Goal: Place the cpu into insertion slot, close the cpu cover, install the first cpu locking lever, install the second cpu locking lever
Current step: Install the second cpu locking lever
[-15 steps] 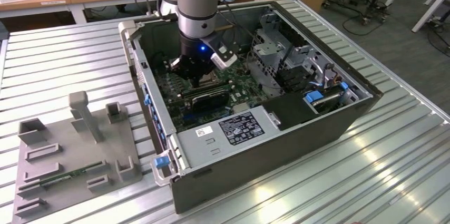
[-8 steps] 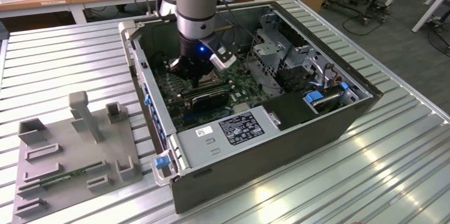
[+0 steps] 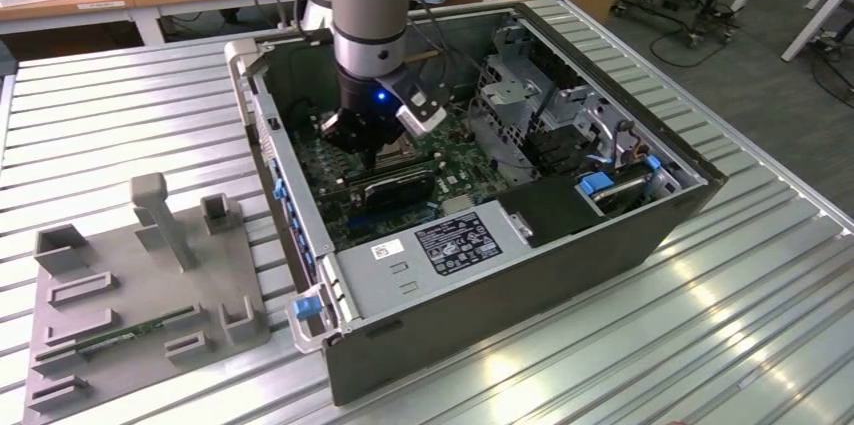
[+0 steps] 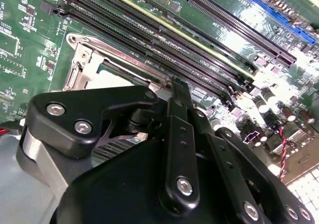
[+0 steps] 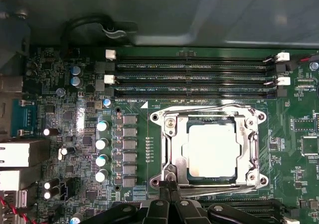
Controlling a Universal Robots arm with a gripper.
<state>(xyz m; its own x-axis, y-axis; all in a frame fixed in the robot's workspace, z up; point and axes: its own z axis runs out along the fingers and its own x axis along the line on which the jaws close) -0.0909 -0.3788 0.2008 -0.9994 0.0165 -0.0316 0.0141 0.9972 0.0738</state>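
Observation:
The pale square cpu (image 5: 211, 150) lies in the insertion slot (image 5: 258, 152) on the green board. The silvery cpu cover (image 5: 175, 147) lies flat over it, and the chip shows through its window. One thin lever wire (image 5: 209, 108) runs along the socket's side nearest the memory slots, and another (image 5: 219, 185) runs along the opposite side. My black gripper (image 5: 169, 185) is shut, its tips together at the socket's edge by the end of that second lever. In the second wrist view the gripper (image 4: 179, 84) stands just beside the cover (image 4: 82, 67). In the exterior view the gripper (image 3: 378, 150) reaches down inside the open case.
Long memory slots (image 5: 194, 77) run beside the socket, with a row of capacitors (image 5: 101, 144) on another side. A black finned block (image 3: 396, 190), drive cages (image 3: 534, 115) and a power supply (image 3: 441, 245) crowd the case. A grey fixture plate (image 3: 134, 295) lies at the exterior view's left.

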